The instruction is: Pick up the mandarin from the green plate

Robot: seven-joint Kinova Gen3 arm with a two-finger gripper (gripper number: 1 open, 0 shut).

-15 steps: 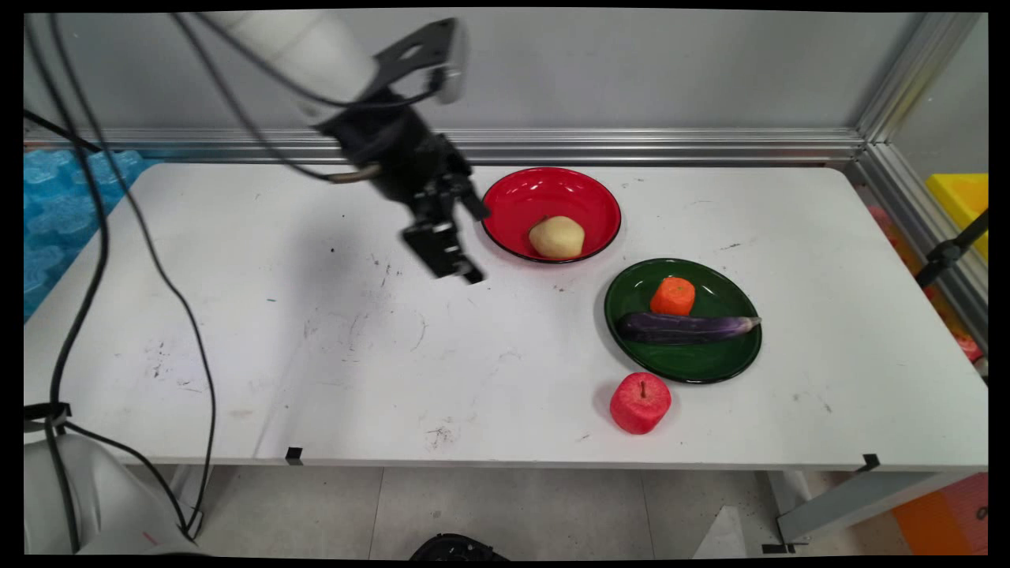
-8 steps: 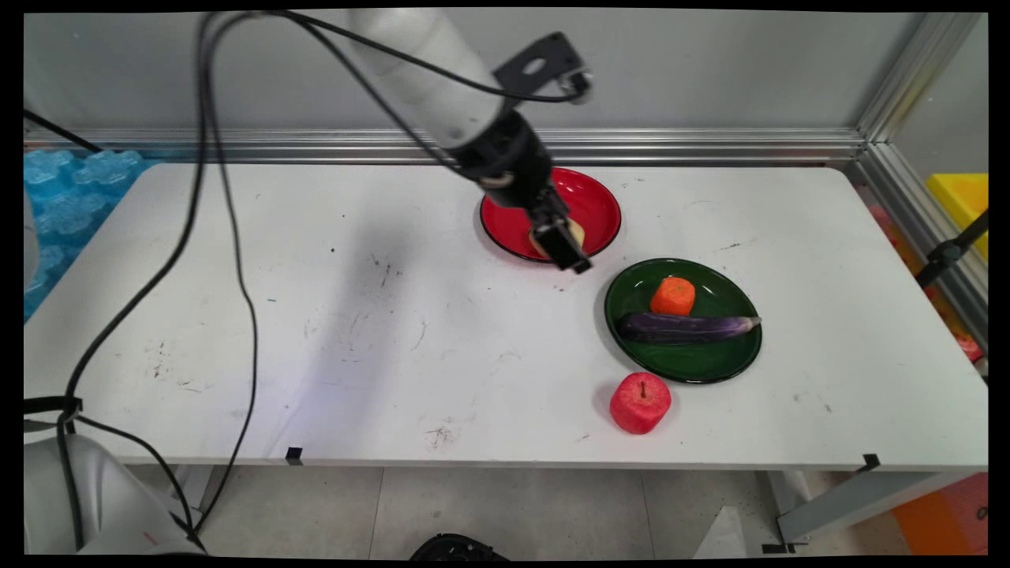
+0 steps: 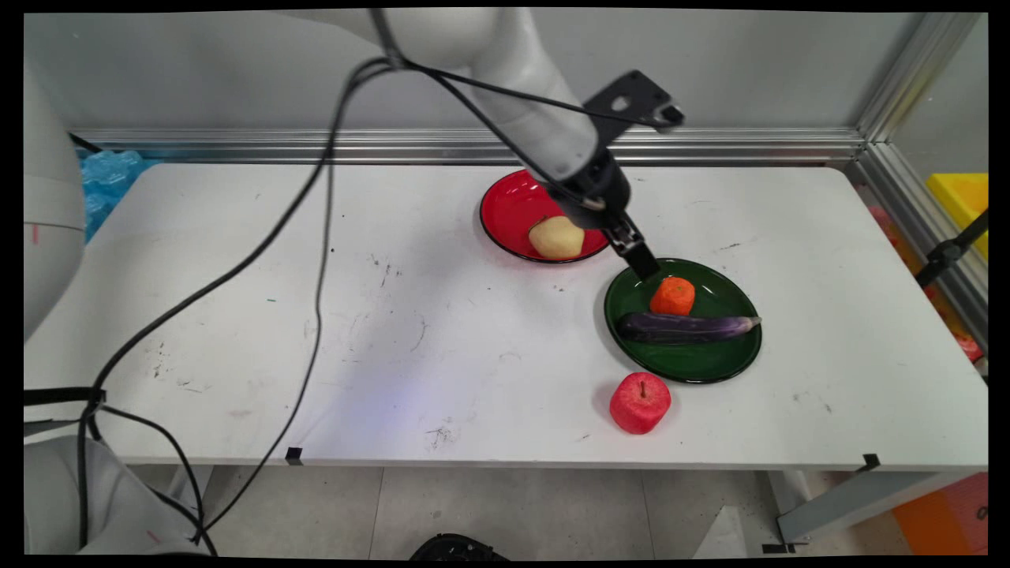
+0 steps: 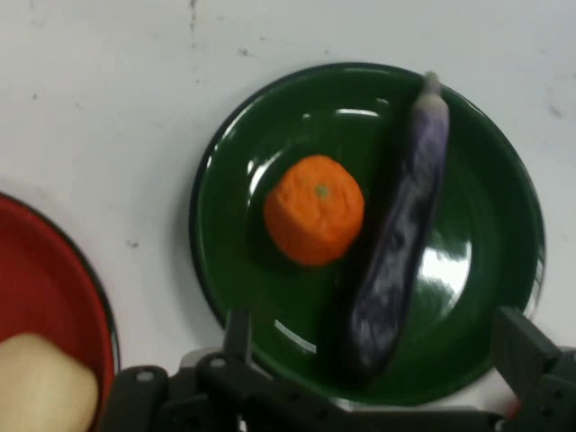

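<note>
Gripper [image 3: 643, 264] fingers stand spread and hold nothing, poised at the green plate's [image 3: 714, 363] ten o'clock rim, just beside the orange [image 3: 672, 297]. You'll see the eggplant [image 3: 685, 326] at the orange's six o'clock, untouched.

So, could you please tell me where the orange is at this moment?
In the main view the orange sits on the green plate, right of the table's centre, just behind the eggplant, with the gripper hanging close by.
</note>
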